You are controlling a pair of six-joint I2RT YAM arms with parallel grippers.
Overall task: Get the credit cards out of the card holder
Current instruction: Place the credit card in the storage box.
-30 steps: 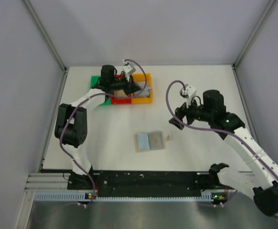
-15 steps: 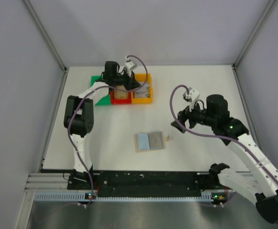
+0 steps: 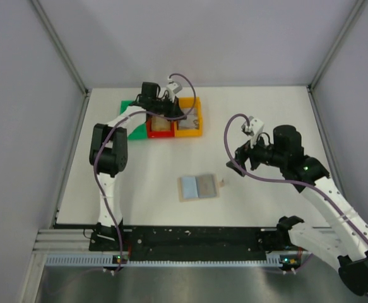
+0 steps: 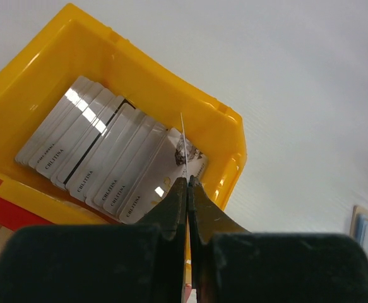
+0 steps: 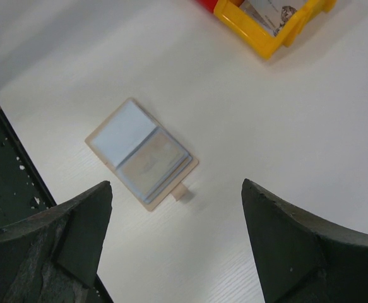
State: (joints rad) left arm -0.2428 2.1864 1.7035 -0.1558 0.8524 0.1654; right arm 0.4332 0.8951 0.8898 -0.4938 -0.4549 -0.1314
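The card holder (image 3: 198, 187) (image 5: 142, 154) lies open and flat on the table, tan outside with blue-grey lining, a small tab at its right side. My left gripper (image 3: 180, 112) (image 4: 187, 181) hangs over the yellow bin (image 3: 189, 131) (image 4: 139, 69), shut on one thin credit card (image 4: 183, 142) seen edge-on. Several grey-silver credit cards (image 4: 101, 158) lie fanned inside that bin. My right gripper (image 3: 235, 165) (image 5: 175, 184) hovers open to the right of the card holder and above it, with nothing between its fingers.
A red bin (image 3: 160, 134) holding tan cards (image 3: 161, 124) adjoins the yellow bin on its left, and a green bin (image 3: 128, 104) lies further left. The yellow bin (image 5: 278, 38) also shows at the top of the right wrist view. Grey walls enclose the table.
My left arm has shifted and its gripper has moved down over the yellow bin. The right gripper shifted slightly, then held still.
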